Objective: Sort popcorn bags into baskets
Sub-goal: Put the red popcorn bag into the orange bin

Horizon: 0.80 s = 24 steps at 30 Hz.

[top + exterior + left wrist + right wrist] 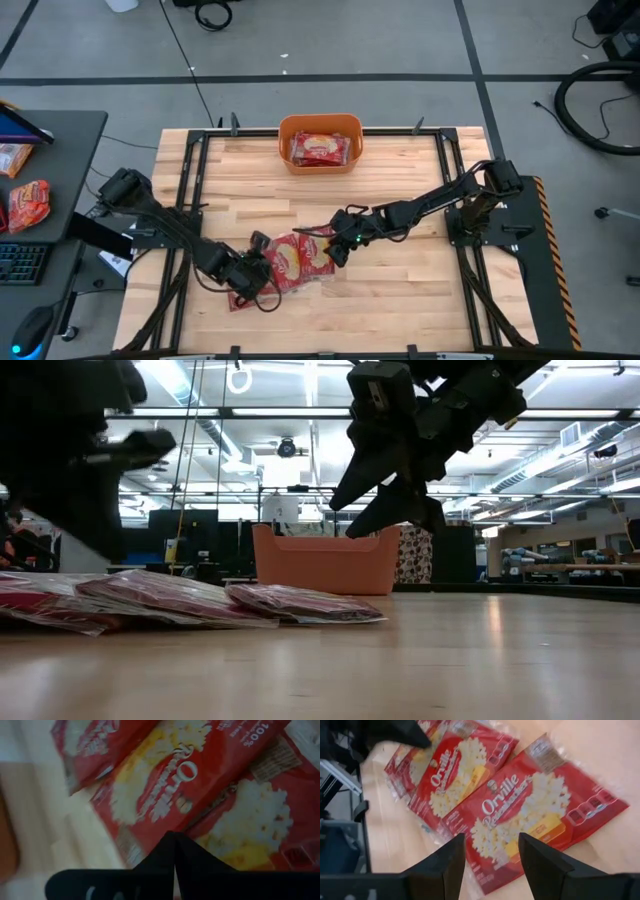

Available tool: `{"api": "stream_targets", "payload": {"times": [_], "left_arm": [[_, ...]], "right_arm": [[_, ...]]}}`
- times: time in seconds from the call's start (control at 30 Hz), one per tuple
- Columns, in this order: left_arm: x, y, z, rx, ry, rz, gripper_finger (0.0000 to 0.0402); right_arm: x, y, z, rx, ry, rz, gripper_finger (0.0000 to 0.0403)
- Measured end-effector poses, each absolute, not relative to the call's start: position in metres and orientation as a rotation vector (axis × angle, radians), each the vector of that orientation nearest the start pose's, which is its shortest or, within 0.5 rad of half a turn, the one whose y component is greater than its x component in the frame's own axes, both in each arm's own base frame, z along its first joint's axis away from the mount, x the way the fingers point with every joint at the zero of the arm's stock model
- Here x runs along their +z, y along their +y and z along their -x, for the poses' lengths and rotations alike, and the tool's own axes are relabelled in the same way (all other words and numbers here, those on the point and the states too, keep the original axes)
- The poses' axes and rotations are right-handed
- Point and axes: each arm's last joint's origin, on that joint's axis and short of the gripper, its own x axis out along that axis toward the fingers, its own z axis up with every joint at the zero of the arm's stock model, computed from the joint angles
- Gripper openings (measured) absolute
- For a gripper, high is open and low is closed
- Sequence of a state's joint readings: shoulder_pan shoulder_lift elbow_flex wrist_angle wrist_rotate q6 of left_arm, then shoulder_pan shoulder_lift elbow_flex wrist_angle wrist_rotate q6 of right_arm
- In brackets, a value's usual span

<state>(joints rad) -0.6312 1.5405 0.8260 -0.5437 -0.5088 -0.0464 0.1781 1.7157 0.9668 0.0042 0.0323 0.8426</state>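
Several red popcorn bags with yellow-cream pictures lie overlapping in a flat pile [293,262] on the wooden table, low at the left of the low view [200,600]. The orange basket [320,125] stands at the far edge with bags [320,149] inside it, and shows in the low view [325,560]. My left gripper [255,272] is shut and low over the pile's left part [165,795]. My right gripper [338,247] is open and raised above the pile's right bag [520,815], clear of the table in the low view [390,500]. My left gripper [174,851] comes slanting down with its shut fingertips over the edge of a bag [150,815] in the pile. The fingers themselves hide that spot, so I cannot tell whether they touch the bag.
Black metal rails [190,190] frame the table top. A dark side table to the left carries orange-red snack packets [28,205] and a keyboard [20,263]. Bare wood [400,290] lies near and right of the pile, and more between the pile and the basket.
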Motion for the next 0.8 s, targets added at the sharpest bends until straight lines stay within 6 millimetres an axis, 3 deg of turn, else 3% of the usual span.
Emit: {"api": "stream_targets", "payload": {"times": [0.23,0.37,0.6,0.8], "left_arm": [[0.207,-0.136,-0.21,-0.097,1.024,-0.558,0.0003],[0.213,-0.134,-0.212,-0.154,1.018,-0.447,0.001],[0.192,-0.143,-0.228,-0.156,1.006,-0.539,0.0087],[0.163,-0.149,-0.238,-0.193,1.078,-0.669,0.0142]], "right_arm": [[0.176,0.06,-0.344,-0.181,0.76,-0.73,0.0188],[0.177,0.059,-0.345,-0.182,0.745,-0.714,0.0188],[0.177,0.058,-0.345,-0.221,0.727,-0.729,0.0188],[0.177,0.058,-0.345,-0.223,0.718,-0.743,0.0188]]}}
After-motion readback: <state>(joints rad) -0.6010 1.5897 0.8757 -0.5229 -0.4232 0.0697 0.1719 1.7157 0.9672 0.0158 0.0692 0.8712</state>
